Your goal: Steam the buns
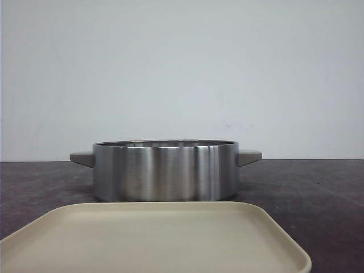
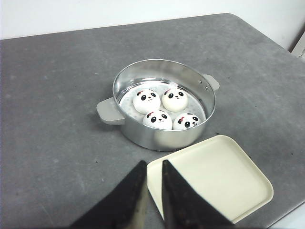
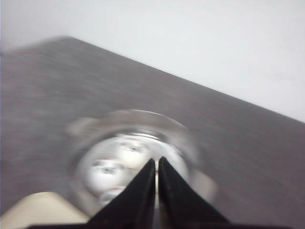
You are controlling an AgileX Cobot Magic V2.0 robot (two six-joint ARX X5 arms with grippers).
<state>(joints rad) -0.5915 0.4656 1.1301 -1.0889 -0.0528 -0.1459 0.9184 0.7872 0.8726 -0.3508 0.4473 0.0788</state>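
Several white panda-faced buns (image 2: 164, 109) sit together inside a round steel steamer pot (image 2: 143, 133) with two grey handles. The pot stands at the table's middle in the front view (image 1: 165, 170), where the buns are hidden by its wall. My left gripper (image 2: 153, 164) hangs above the near corner of a cream tray (image 2: 214, 174), its black fingers nearly together and holding nothing. My right gripper (image 3: 156, 161) is shut and empty above the pot (image 3: 186, 143); that view is blurred and the buns (image 3: 107, 169) show only as smears.
The cream tray (image 1: 153, 239) lies in front of the pot, touching or almost touching it. The dark grey table (image 2: 52, 95) ends at a rounded far corner. A pale wall (image 1: 182, 68) stands behind.
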